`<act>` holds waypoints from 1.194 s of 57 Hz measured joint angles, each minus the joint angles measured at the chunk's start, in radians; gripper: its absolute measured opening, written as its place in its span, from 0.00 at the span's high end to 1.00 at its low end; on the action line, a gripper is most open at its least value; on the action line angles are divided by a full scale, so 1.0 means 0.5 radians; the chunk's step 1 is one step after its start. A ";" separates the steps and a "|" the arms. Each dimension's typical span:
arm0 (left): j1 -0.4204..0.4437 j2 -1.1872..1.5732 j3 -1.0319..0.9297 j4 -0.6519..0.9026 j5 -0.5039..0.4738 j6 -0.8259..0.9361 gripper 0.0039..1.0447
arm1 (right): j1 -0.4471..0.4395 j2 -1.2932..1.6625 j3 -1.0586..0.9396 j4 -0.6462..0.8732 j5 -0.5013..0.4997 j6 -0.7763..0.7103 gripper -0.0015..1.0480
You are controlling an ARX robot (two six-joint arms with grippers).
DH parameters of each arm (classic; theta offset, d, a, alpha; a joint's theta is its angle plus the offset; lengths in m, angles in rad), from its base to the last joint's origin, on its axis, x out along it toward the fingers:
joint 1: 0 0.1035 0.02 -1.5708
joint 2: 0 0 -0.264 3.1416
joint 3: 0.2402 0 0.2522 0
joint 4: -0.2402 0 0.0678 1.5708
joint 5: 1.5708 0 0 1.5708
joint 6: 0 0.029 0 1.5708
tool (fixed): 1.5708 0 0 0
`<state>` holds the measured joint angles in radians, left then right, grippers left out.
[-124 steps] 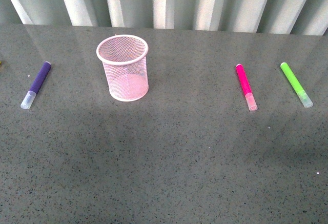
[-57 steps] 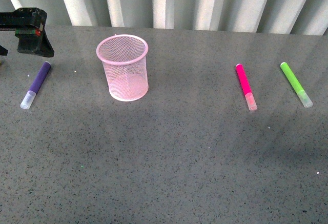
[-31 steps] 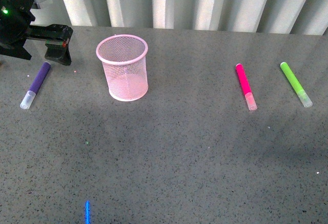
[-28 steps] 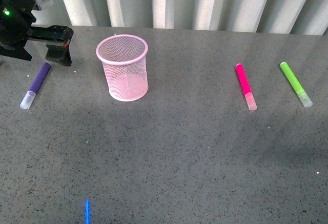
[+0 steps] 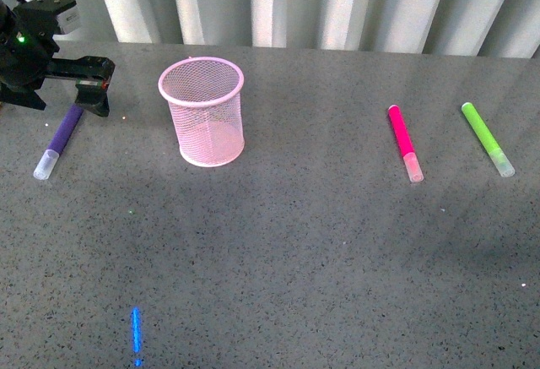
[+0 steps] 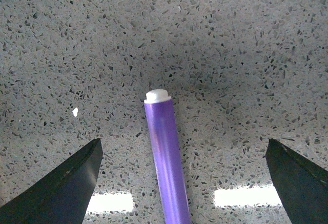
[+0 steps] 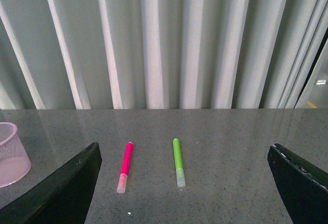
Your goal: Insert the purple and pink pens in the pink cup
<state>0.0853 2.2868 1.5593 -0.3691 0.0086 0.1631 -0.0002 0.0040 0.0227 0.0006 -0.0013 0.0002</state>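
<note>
Dark purple plastic marker is lying left of the pale pink wire-mesh cup, magenta-pink marker right of it. Left gripper, jaws spread, is hovering astride the purple barrel's far end; grasping there is risking pivoting or slipping.

Front view overlooks the pale pink wire-mesh cup; right wrist view shares it, distant; left wrist view faces downward, close.

On the tabletop the cup stands left of centre. The 1st pen lies left of it; the 2nd pen and, farther right, the 3rd pen lie well right.
</note>
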 joint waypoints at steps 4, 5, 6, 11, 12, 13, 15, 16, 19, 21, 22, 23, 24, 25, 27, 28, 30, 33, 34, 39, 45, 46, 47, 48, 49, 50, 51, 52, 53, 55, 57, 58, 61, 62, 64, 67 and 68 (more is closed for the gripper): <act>0.005 0.017 0.017 -0.006 -0.003 -0.001 0.06 | 0.000 0.000 0.000 0.000 0.001 0.000 0.07; 0.006 0.022 0.025 -0.008 -0.002 -0.005 0.06 | 0.000 0.000 0.000 0.000 0.001 0.000 0.07; 0.006 0.027 0.031 -0.008 -0.002 -0.006 0.06 | 0.000 0.000 0.000 0.000 0.001 0.000 0.07; 0.008 0.055 0.060 -0.013 -0.005 -0.007 0.06 | 0.000 0.000 0.000 0.000 0.001 0.000 0.07; 0.008 0.065 0.068 -0.014 -0.005 -0.007 0.06 | 0.000 0.000 0.000 0.000 0.001 0.000 0.07; 0.008 0.074 0.074 -0.016 -0.005 -0.007 0.06 | 0.000 0.000 0.000 0.000 0.000 0.000 0.07; 0.008 0.085 0.084 -0.023 -0.005 -0.008 0.06 | 0.000 0.000 0.000 0.000 0.001 0.000 0.07; 0.009 0.093 0.091 -0.025 -0.007 -0.007 0.06 | 0.000 0.000 0.000 0.000 0.001 0.000 0.07; 0.009 0.110 0.101 -0.030 -0.013 -0.006 0.06 | 0.000 0.000 0.000 0.000 0.001 0.000 0.07; 0.011 0.120 0.110 -0.034 -0.018 -0.006 0.06 | 0.000 0.000 0.000 0.000 0.001 0.000 0.07; 0.011 0.129 0.116 -0.036 -0.019 -0.007 0.06 | 0.000 0.000 0.000 0.000 0.001 0.000 0.07; 0.013 0.138 0.128 -0.040 -0.018 -0.008 0.06 | 0.000 0.000 0.000 0.000 0.001 0.000 0.07; 0.014 0.142 0.135 -0.045 -0.021 -0.008 0.06 | 0.000 0.000 0.000 0.000 0.001 0.000 0.07; 0.015 0.148 0.145 -0.049 -0.027 -0.008 0.06 | 0.000 0.000 0.000 0.000 0.001 0.000 0.07; 0.018 0.159 0.163 -0.059 -0.031 -0.007 0.06 | 0.000 0.000 0.000 0.000 0.000 0.000 0.07; 0.018 0.163 0.170 -0.063 -0.031 -0.006 0.06 | 0.000 0.000 0.000 0.000 0.000 0.000 0.07; 0.020 0.173 0.186 -0.075 -0.031 -0.005 0.06 | 0.000 0.000 0.000 0.000 0.001 0.000 0.07; 0.021 0.183 0.208 -0.092 -0.033 -0.005 0.06 | 0.000 0.000 0.000 0.000 0.000 0.000 0.07; 0.021 0.188 0.217 -0.101 -0.035 -0.005 0.06 | 0.000 0.000 0.000 0.000 0.000 0.000 0.07; 0.022 0.205 0.250 -0.128 -0.051 -0.004 0.06 | 0.000 0.000 0.000 0.000 0.001 0.000 0.07; 0.024 0.209 0.262 -0.150 -0.066 0.008 0.06 | 0.000 0.000 0.000 0.000 0.001 0.000 0.07; 0.025 0.210 0.264 -0.156 -0.069 0.012 0.07 | 0.000 0.000 0.000 0.000 0.001 0.000 0.07; 0.026 0.210 0.264 -0.156 -0.071 0.020 0.09 | 0.000 0.000 0.000 0.000 0.000 0.000 0.07; 0.026 0.210 0.265 -0.162 -0.081 0.026 0.14 | 0.000 0.000 0.000 0.000 0.000 0.000 0.07; 0.027 0.210 0.266 -0.166 -0.097 0.033 0.17 | 0.000 0.000 0.000 0.000 0.001 0.000 0.07; 0.028 0.210 0.266 -0.166 -0.105 0.035 0.19 | 0.000 0.000 0.000 0.000 0.001 0.000 0.07; 0.029 0.210 0.266 -0.166 -0.108 0.037 0.21 | 0.000 0.000 0.000 0.000 0.001 0.000 0.07; 0.030 0.210 0.266 -0.166 -0.124 0.044 0.24 | 0.000 0.000 0.000 0.000 0.001 0.000 0.07; 0.032 0.210 0.266 -0.166 -0.129 0.050 0.27 | 0.000 0.000 0.000 0.000 0.001 0.000 0.07; 0.036 0.210 0.266 -0.171 -0.136 0.056 0.31 | 0.000 0.000 0.000 0.000 0.001 0.000 0.07; 0.042 0.210 0.266 -0.176 -0.141 0.068 0.36 | 0.000 0.000 0.000 0.000 0.001 0.000 0.07; 0.047 0.210 0.265 -0.177 -0.148 0.077 0.39 | 0.000 0.000 0.000 0.000 0.001 0.000 0.07; 0.054 0.210 0.265 -0.183 -0.152 0.083 0.46 | 0.000 0.000 0.000 0.000 0.001 0.000 0.07; 0.056 0.210 0.265 -0.188 -0.146 0.082 0.48 | 0.000 0.000 0.000 0.000 0.001 0.000 0.07; 0.066 0.210 0.266 -0.211 -0.125 0.082 0.53 | 0.000 0.000 0.000 0.000 0.000 0.000 0.07; 0.075 0.210 0.266 -0.218 -0.123 0.084 0.60 | 0.000 0.000 0.000 0.000 0.001 0.000 0.07; 0.078 0.210 0.266 -0.222 -0.121 0.084 0.63 | 0.000 0.000 0.000 0.000 0.001 0.000 0.07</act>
<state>0.1242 2.3917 1.6920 -0.4801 -0.0521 0.2050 -0.0002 0.0040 0.0227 0.0006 -0.0010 0.0002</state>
